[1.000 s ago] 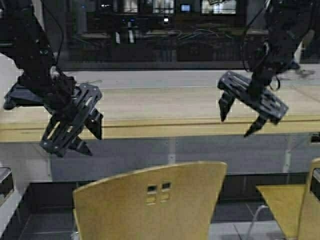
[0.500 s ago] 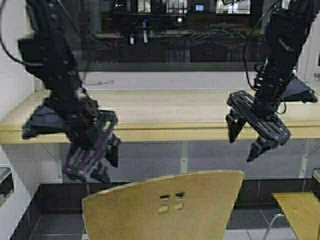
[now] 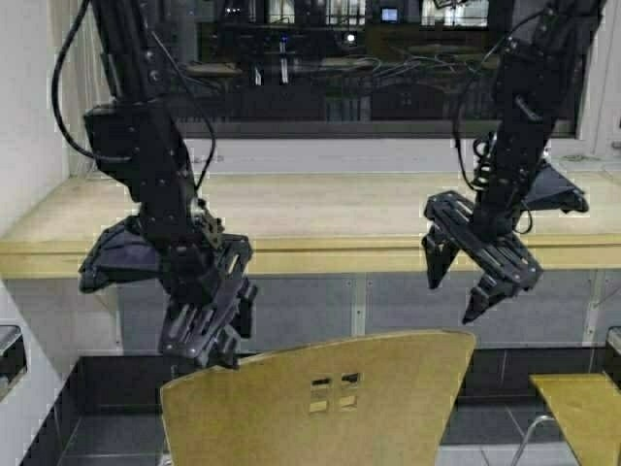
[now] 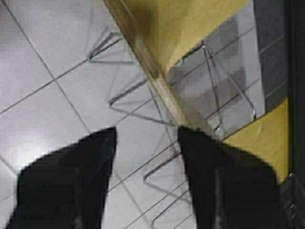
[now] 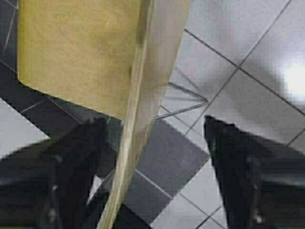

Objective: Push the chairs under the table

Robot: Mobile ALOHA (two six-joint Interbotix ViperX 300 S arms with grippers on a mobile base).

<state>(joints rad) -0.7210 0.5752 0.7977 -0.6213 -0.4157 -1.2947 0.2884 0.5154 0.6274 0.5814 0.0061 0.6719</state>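
The chair is standing clear of the table, before its front edge. The left gripper, spread, is being lowered from half a second ago onto the backrest's top rim; the right gripper, spread, is hovering above, so gripping is probably imminent.

The near chair is cut off by the high view's lower edge, seat and legs unseen. A second chair shows only a seat corner at the right edge. The tabletop runs past the right edge
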